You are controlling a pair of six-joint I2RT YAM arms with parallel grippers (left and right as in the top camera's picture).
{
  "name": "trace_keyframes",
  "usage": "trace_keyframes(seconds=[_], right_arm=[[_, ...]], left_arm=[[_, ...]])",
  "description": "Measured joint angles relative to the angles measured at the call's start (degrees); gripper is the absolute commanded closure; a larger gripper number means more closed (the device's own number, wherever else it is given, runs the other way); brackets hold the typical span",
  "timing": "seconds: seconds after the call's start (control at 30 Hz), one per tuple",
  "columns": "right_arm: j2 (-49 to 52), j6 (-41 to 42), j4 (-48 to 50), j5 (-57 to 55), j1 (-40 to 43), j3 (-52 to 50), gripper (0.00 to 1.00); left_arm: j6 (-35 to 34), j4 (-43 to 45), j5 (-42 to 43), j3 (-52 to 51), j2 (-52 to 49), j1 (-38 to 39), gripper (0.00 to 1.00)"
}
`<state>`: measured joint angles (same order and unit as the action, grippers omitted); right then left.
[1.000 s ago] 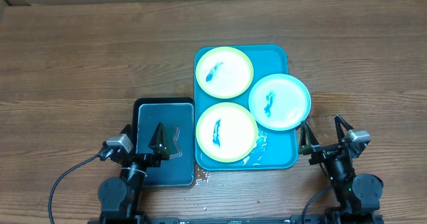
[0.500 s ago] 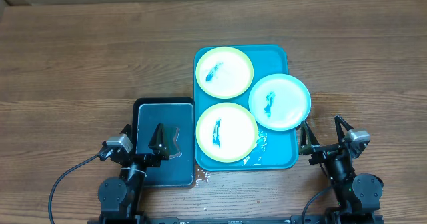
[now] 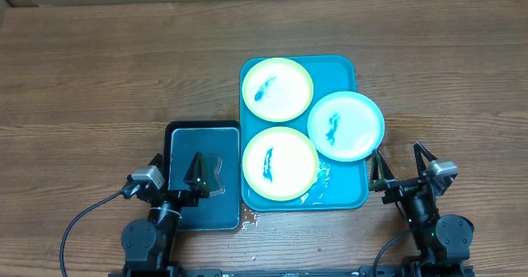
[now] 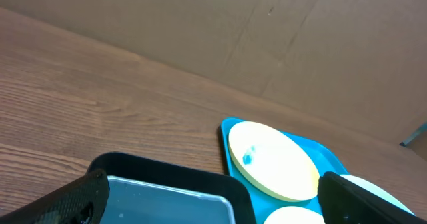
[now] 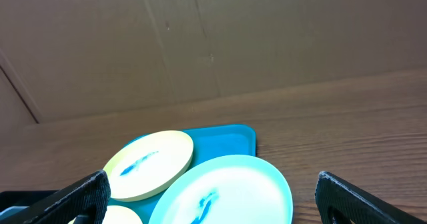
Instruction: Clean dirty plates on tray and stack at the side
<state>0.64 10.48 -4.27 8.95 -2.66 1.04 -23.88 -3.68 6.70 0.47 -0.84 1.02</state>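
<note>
Now three blue-smeared plates (image 3: 277, 88) sit on the turquoise tray (image 3: 340, 72).

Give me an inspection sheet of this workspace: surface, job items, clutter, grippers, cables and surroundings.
Surface: wood-grain table, small wet-looking patch by the turquoise tray.
Job's things: two yellow-green plates and one pale blue plate, all blue-smeared, on the tray.
Clutter: black tray left of it, dark item inside.
Grippers: left gripper and right gripper open, empty.
Cables: black cable looping beside each arm.
Surroundings: brown cardboard wall behind.
</note>
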Motion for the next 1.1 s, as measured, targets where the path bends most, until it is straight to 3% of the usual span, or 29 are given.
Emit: trace_keyframes(seconds=[0.2, 0.47, 0.7, 0.87, 1.1], right_arm=[[0.0, 0.0, 0.07, -0.02, 0.0, 0.0, 0.01], [0.0, 0.0, 3.1, 1.44, 0.0, 0.0, 0.0], [0.2, -0.22, 6.12, 6.29, 0.0, 2.89, 0.0], [7.1, -1.36, -3.23, 6.21, 0.0, 17.84, 0.0], [32.24, -1.55, -27.41, 9.81, 0.0, 45.09, 0.0]], left_arm=[[-0.46, 0.68, -2.08, 0.0, 0.0, 0.0, 0.0], [-6.08, 2.99, -2.45, 0.0, 0.0, 0.0, 0.0], [-6.21, 17.03, -0.37, 0.28, 0.02, 0.0, 0.0], [-5.84, 7.63, 0.2, 7.98, -2.25, 0.0, 0.0], [-4.42, -13.27, 7.13, 30.25, -19.78, 0.0, 0.0]])
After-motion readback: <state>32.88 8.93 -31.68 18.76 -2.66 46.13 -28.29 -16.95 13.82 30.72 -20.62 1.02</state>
